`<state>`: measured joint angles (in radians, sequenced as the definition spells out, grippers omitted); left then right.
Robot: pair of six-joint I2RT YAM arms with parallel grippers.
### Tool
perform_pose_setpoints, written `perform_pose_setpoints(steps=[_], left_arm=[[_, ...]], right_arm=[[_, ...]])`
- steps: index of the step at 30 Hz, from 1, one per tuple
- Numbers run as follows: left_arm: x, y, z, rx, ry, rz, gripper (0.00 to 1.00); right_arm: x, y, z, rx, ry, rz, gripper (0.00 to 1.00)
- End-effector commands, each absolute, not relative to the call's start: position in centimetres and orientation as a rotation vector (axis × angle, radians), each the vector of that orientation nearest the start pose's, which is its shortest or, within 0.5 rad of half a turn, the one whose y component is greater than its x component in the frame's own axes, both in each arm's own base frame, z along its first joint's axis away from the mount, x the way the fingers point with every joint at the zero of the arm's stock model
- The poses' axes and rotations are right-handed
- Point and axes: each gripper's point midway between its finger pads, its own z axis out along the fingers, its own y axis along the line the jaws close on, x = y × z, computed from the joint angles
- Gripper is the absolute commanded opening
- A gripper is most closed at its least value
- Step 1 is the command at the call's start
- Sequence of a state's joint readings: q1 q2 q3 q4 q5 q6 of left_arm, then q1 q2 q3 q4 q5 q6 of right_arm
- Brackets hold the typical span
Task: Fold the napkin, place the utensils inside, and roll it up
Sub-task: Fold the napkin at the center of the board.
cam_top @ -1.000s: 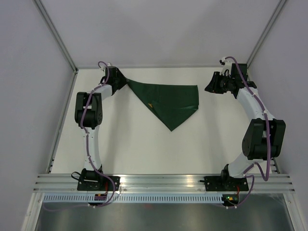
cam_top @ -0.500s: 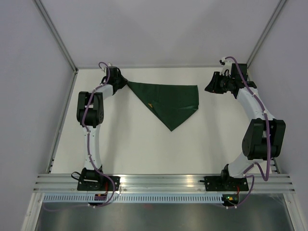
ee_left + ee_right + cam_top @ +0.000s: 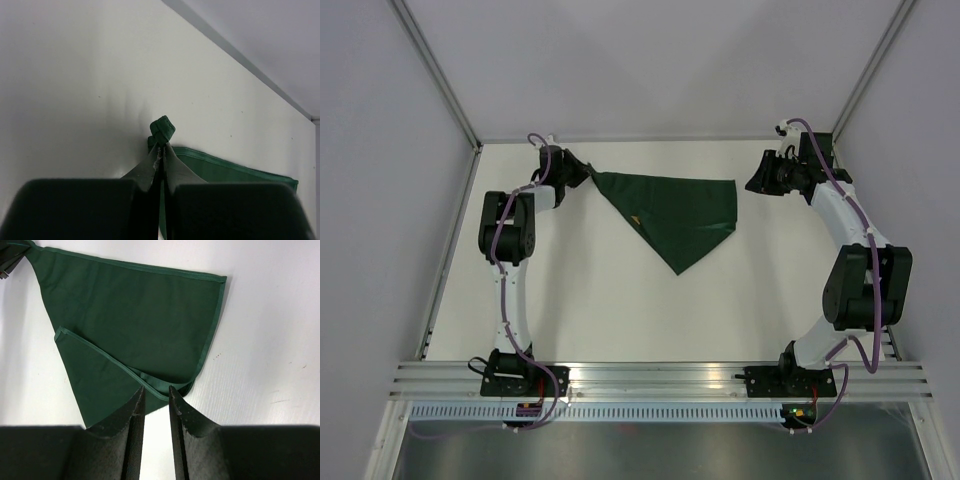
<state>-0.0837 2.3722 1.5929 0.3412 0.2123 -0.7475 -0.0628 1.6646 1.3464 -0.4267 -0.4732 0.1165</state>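
Napkin (image 3: 670, 215) corner between left jaws

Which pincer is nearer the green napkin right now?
Left. The left pincer is shut on the napkin's far-left corner, touching it. The right pincer sits open beyond the napkin's right corner, apart from the cloth.

White tubular links (image 3: 514, 310) joined by chunky black housings (image 3: 503, 228). Purple cables (image 3: 501, 300) looped loosely alongside. Right gripper (image 3: 156, 389) black, ridged fingers (image 3: 195, 440) tapering to tips.
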Motion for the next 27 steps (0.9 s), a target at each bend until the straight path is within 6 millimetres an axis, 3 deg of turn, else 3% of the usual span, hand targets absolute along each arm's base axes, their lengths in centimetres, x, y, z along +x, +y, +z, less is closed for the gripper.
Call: perform_pose_setpoints(steps=[1, 9, 15, 27], left_arm=[[62.6, -13.9, 12.3, -0.361, 1.787, -0.926, 0.02], [59.4, -16.6, 16.0, -0.229, 1.689, -1.147, 0.02], [56.7, -18.5, 16.8, -0.155, 1.653, -1.24, 0.02], [50.8, -26.6, 18.1, 0.174, 1.642, -1.487, 0.02]], right_arm=[[43.9, 5.5, 16.8, -0.021, 2.293, 0.575, 0.31], [43.8, 5.8, 16.7, -0.033, 2.294, 0.581, 0.3], [43.8, 6.1, 16.8, -0.043, 2.292, 0.581, 0.29], [43.4, 7.7, 16.7, -0.096, 2.305, 0.594, 0.28]])
